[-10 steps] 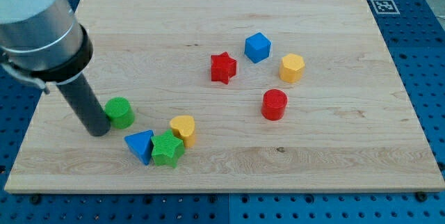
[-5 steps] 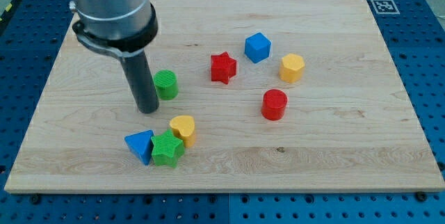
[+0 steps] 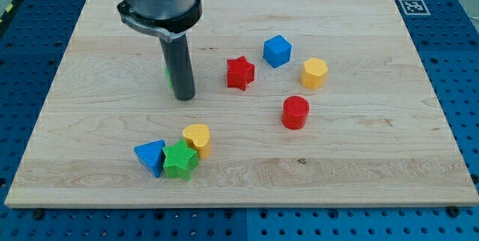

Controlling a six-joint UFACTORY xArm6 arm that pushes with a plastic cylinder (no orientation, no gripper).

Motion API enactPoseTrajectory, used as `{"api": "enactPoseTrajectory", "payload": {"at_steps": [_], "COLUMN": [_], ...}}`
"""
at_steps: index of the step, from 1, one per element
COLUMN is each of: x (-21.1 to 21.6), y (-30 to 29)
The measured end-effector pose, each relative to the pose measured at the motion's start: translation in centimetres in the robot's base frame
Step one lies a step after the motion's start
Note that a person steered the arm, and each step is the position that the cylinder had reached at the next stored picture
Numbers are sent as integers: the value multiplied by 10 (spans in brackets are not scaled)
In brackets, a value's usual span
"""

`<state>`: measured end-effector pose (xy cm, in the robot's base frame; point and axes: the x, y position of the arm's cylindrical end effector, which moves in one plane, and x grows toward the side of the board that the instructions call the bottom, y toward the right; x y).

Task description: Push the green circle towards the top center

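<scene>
worktop (image 3: 359, 166): pale wood-grain board, blue pegboard around it
green circle (image 3: 169, 75): ribbed plastic, only a sliver shows at the rod's left edge, left of centre
my tip (image 3: 185, 97): end of a straight dark rod, upright, touching or just in front of the green circle
fingers: none, bare rod
red star (image 3: 240, 72): to the tip's right, apart
green star (image 3: 180, 160): between blue triangle (image 3: 151, 156) and yellow heart (image 3: 197, 138), near the view's bottom
room: bare board above the rod toward the top edge
</scene>
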<state>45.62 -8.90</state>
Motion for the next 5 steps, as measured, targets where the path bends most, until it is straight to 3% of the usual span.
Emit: {"api": "enactPoseTrajectory", "payload": {"at_steps": [2,4,5], "x": [-38,-17,-30], "y": [1,-39,-60]}}
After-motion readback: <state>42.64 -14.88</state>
